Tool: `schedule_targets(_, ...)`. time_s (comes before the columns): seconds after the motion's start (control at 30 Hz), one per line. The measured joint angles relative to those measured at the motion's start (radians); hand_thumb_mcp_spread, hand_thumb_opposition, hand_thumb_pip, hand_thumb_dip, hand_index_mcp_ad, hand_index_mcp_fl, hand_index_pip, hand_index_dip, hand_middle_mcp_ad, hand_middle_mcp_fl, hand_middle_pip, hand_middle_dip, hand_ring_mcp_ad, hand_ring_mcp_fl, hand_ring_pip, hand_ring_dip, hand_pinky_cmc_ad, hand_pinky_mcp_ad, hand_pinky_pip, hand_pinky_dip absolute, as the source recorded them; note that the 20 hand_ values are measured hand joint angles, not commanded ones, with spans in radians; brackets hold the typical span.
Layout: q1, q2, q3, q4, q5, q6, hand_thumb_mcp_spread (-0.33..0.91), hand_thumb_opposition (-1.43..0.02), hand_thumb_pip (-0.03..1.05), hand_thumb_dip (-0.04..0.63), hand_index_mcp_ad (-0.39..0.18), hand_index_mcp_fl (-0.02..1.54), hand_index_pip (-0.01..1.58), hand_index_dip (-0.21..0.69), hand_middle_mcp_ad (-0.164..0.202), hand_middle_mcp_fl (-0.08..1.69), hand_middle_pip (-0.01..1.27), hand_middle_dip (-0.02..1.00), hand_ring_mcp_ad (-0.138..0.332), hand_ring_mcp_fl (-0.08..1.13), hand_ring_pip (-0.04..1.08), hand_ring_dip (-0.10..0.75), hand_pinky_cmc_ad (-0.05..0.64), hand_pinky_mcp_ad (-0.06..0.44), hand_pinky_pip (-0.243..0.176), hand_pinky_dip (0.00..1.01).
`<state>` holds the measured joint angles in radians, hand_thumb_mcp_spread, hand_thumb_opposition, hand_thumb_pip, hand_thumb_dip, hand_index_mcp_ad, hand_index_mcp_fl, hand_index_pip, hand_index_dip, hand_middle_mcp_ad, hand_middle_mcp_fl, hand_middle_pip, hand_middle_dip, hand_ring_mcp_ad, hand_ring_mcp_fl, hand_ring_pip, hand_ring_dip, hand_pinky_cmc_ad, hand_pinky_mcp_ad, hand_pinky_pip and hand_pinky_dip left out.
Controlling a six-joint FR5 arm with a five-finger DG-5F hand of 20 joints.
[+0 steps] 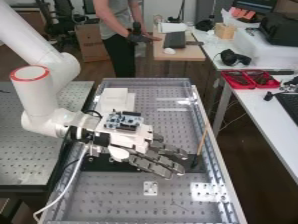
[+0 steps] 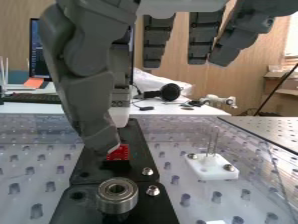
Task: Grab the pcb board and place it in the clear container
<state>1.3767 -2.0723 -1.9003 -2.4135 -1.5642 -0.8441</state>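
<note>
Perforated bench; high view: robot hand wide; wrist view: red piece, metal bearing.

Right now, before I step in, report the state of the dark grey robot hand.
Hand: open, fingers extended, holding nothing; its thumb hangs at the small red piece on the flat black plate.

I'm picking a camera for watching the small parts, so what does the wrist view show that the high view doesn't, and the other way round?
Wrist view: a small red part and a round silver ring-shaped metal part.
High view: a stacked white box, a thin wooden stick and red trays on the white side table.
Both: the dark grey hand and the flat black plate.
</note>
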Motion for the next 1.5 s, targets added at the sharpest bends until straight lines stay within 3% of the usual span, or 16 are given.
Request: schedule_targets(1.5, -0.020, -0.048, 0.042, -0.024, -0.025, 0.023, 0.70, -0.85, 0.47, 0.241, -0.215, 0.34, 1.54, 0.124, -0.030, 0.04, 0.13, 0.15, 0.164, 0.05, 0.09, 0.056, 0.326, 0.141, -0.059, 0.20)
